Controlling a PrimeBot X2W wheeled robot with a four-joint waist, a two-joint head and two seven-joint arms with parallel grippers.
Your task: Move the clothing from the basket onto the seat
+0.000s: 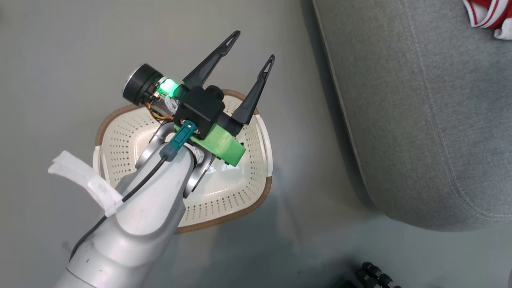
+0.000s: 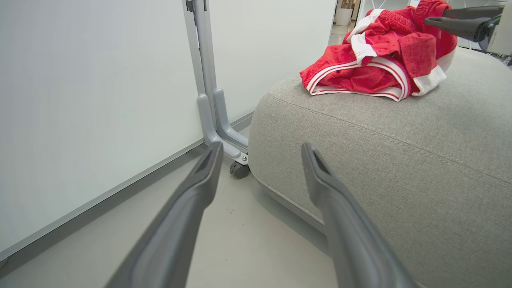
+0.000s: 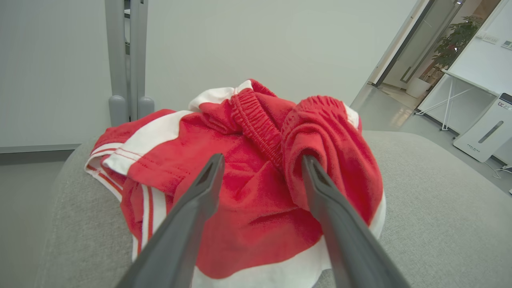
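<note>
Red shorts (image 3: 248, 188) lie heaped on the grey seat (image 3: 440, 208), dead ahead of the right tool (image 3: 262, 160), which is spread astride them, one tip under a fold; backing straight out should clear it. The left tool (image 1: 254, 46), spread, hangs over the basket (image 1: 248, 192).

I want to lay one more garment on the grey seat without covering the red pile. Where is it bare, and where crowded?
Bare: the wide stretch of the seat between its edge nearest the basket and the clothing. Crowded: around the clothing itself, where the right gripper stands open against the folds.
</note>
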